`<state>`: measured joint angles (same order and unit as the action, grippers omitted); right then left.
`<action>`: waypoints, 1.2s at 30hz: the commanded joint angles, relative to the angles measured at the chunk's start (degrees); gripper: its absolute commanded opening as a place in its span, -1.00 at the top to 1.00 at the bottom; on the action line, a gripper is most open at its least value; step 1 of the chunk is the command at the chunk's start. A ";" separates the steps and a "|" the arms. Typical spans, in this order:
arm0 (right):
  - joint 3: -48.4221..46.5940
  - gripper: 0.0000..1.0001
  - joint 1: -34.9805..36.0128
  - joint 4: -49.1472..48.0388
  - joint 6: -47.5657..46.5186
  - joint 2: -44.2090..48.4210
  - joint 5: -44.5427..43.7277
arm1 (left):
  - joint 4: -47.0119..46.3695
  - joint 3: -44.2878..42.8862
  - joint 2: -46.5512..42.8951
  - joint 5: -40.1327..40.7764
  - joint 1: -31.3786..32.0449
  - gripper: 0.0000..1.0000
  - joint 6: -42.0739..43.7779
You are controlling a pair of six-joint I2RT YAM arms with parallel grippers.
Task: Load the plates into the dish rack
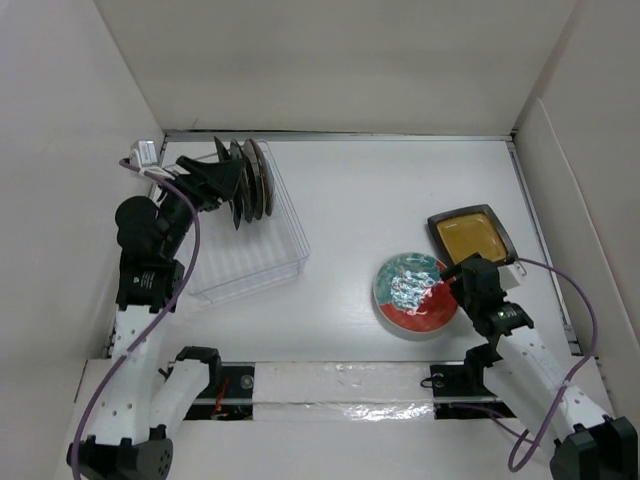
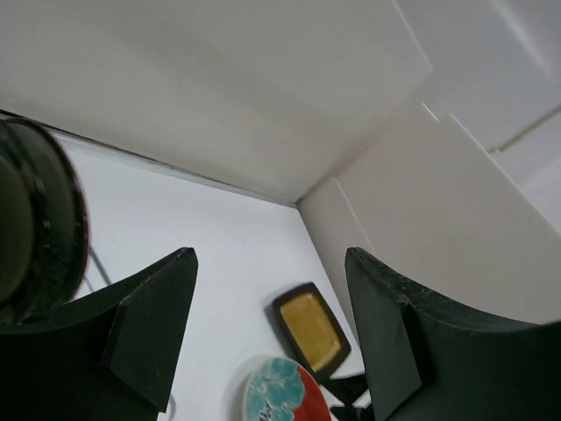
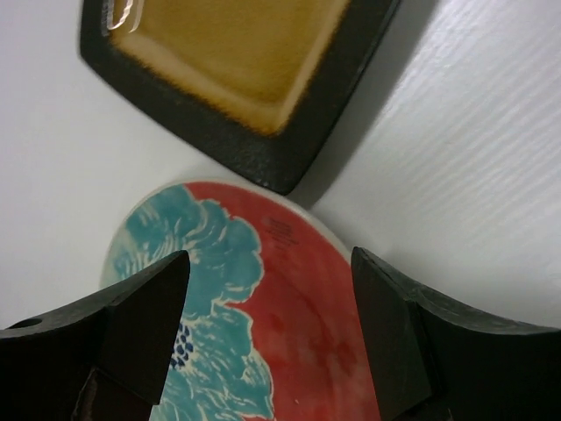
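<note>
The clear dish rack (image 1: 255,255) sits at the left. Several plates (image 1: 252,180) stand on edge in its far end; one dark-rimmed plate (image 2: 39,219) shows at the left of the left wrist view. My left gripper (image 1: 236,186) is open and empty right beside them (image 2: 270,259). The red-and-teal round plate (image 1: 415,293) lies flat at centre right, its far-right rim meeting a corner of the black square amber-centred plate (image 1: 470,235). My right gripper (image 1: 452,272) hovers open over the red-and-teal plate's right side (image 3: 270,256), with the red-and-teal plate (image 3: 263,333) and the amber-centred plate (image 3: 237,61) below it.
White walls enclose the table on the left, back and right. The near half of the rack holds no plates. A taped strip (image 1: 330,385) runs along the near edge between the arm bases. Purple cables (image 1: 190,250) hang from both arms.
</note>
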<state>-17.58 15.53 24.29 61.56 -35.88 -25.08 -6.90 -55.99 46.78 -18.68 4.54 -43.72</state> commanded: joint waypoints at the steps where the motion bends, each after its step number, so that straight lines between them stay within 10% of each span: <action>1: -2.89 -0.61 -3.39 1.72 1.72 -4.27 -0.76 | 2.92 -0.43 -4.32 -0.70 4.85 -0.31 5.03; 10: -3.77 -0.58 -5.95 0.94 0.06 -8.33 4.50 | 9.53 -2.02 -8.11 4.60 14.97 -0.31 14.71; 21: -0.70 -0.33 3.01 -14.17 -3.99 -19.04 24.64 | 9.53 -0.97 -6.27 6.98 12.52 -0.30 14.72; 31: 4.92 0.92 4.51 -36.31 -3.99 -33.72 31.32 | 12.00 0.87 -1.09 18.05 12.52 -0.15 9.63; 36: 7.47 1.00 3.90 -44.14 -5.39 -31.29 31.76 | 16.10 2.38 -0.20 34.64 11.29 -0.26 6.64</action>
<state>-12.71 19.57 -18.17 58.65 -68.20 6.31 6.92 -54.11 46.68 3.90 16.99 -34.22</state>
